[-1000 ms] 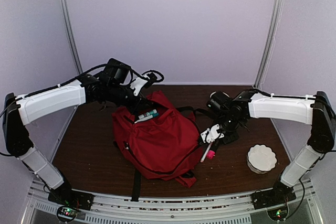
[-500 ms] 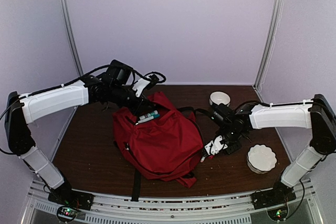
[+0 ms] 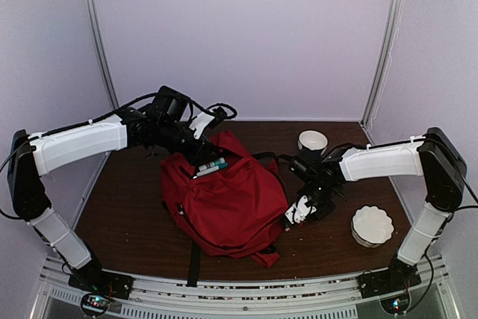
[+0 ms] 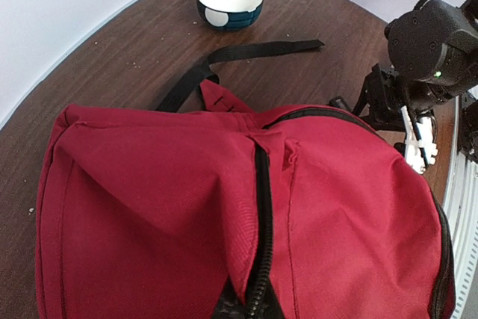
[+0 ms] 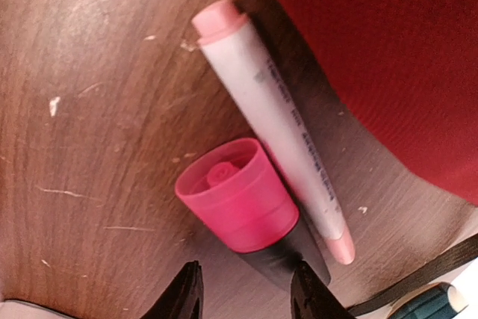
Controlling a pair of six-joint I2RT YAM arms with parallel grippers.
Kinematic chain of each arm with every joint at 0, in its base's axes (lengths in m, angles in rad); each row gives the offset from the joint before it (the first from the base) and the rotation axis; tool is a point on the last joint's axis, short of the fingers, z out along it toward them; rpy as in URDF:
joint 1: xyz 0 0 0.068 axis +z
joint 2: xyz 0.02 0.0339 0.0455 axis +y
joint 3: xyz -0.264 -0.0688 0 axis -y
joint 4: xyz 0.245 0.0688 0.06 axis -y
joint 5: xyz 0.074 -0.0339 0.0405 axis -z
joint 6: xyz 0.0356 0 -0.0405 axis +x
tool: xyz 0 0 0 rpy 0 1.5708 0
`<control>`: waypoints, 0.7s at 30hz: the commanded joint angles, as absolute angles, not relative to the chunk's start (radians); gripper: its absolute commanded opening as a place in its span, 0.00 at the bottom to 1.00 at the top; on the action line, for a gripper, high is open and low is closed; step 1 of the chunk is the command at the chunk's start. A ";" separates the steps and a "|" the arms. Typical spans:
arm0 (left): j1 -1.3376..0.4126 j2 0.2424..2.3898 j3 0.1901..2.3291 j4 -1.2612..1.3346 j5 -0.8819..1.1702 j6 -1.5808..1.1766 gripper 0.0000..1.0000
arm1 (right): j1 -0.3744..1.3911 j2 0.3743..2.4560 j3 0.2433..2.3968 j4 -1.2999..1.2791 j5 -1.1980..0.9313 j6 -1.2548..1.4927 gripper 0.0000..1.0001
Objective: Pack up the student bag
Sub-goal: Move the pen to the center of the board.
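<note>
- Right wrist view: the right claw (image 5: 246, 293) is spread. Its two dark fingertips stand either side of the black body of a pink-capped tube (image 5: 239, 196) lying on the brown surface (image 5: 97, 110). One tip is right at the body and the other stands clear of it, so nothing is pinched.
- A white marker (image 5: 276, 121) with pink ends lies against that tube. A line of small grey print runs along its barrel, too blurred to read.
- The student bag (image 5: 388, 50) fills the upper right corner of this view, just beside the marker. The right claw sits low at the bag's right flank, close to it but not on it.
- The left claw (image 3: 200, 153) is pressed together on the far rim of the bag's mouth. In the left wrist view the red cloth and black zip gather into a peak at the bottom edge, where the dark fingertips just show.
- In the top external view the bag lies mid-surface. Its long axis runs far to near, leaning a little right at the near end. The open mouth points far-left toward the left claw, and the base points to the near edge.
- A few pens (image 3: 211, 163), one of them teal, poke from the mouth.
- A black strap (image 4: 246, 51) trails off the bag's far side, and a blue-and-white bowl (image 4: 229, 1) stands beyond it.
- A white scalloped bowl (image 3: 372, 225) stands near the right claw, apart from the bag.
</note>
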State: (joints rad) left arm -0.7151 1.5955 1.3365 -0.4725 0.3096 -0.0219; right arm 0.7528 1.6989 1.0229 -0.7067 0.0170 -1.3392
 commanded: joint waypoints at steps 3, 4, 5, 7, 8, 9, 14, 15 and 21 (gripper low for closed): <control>-0.729 1.598 1.374 -0.410 0.362 -0.020 0.00 | 0.747 1.754 1.078 -0.713 0.027 -1.358 0.40; -0.729 1.598 1.374 -0.410 0.363 -0.020 0.00 | 0.746 1.759 1.078 -0.712 0.030 -1.360 0.40; -0.729 1.598 1.374 -0.410 0.364 -0.020 0.00 | 0.745 1.765 1.078 -0.711 0.035 -1.362 0.40; -0.730 1.597 1.374 -0.410 0.362 -0.020 0.00 | 0.744 1.776 1.082 -0.724 0.041 -1.364 0.40; -0.729 1.597 1.373 -0.410 0.359 -0.020 0.00 | 0.744 1.780 1.085 -0.733 0.041 -1.364 0.40; -0.729 1.597 1.373 -0.409 0.358 -0.019 0.00 | 0.744 1.786 1.088 -0.747 0.039 -1.364 0.40; -0.730 1.596 1.373 -0.410 0.356 -0.019 0.00 | 0.746 1.807 1.112 -0.863 0.002 -1.340 0.39; -0.730 1.595 1.373 -0.410 0.357 -0.018 0.00 | 0.746 1.813 1.116 -0.891 -0.006 -1.333 0.38; -0.730 1.588 1.373 -0.413 0.350 -0.015 0.00 | 0.747 1.775 1.050 -0.917 -0.040 -1.266 0.35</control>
State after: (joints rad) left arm -0.7151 1.5959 1.3365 -0.4725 0.3092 -0.0219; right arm 0.7490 1.7912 1.0985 -0.8474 0.0048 -1.3262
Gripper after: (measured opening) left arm 0.008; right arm 0.352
